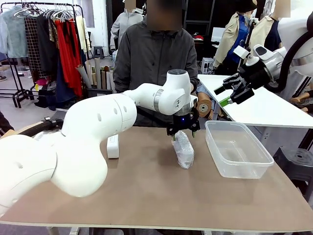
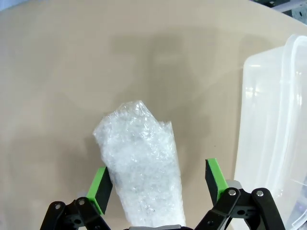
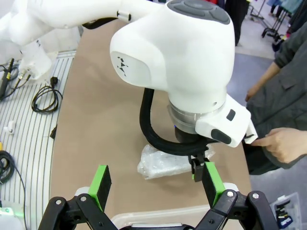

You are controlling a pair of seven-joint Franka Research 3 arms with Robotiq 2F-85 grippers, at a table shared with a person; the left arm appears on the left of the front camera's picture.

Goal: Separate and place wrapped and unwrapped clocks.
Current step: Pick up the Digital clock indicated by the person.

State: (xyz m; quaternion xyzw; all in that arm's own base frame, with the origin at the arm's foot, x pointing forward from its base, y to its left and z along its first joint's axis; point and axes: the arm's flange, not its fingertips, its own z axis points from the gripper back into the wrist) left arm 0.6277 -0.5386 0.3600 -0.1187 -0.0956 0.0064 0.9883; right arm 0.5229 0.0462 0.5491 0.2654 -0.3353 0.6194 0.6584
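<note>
A wrapped clock [image 1: 183,149], bundled in crinkly clear plastic, lies near the middle of the brown table. My left gripper [image 1: 183,134] hangs just over its far end, open. In the left wrist view the wrapped clock [image 2: 141,163] sits between the green pads [image 2: 100,189] of that gripper [image 2: 157,184]; the left pad is close to the wrap and the right pad stands apart from it. A bare white unwrapped clock [image 1: 113,146] lies further left, partly behind the left arm. My right gripper [image 1: 234,93] is raised at the right, open and empty [image 3: 156,184], looking down on the wrapped clock [image 3: 163,165].
A clear plastic container [image 1: 237,147] stands right of the wrapped clock, and its wall [image 2: 273,134] is close beside the left gripper. A person stands at the far side, with one hand [image 3: 283,143] near the table edge. Cables lie on the ribbed metal surface beside the table.
</note>
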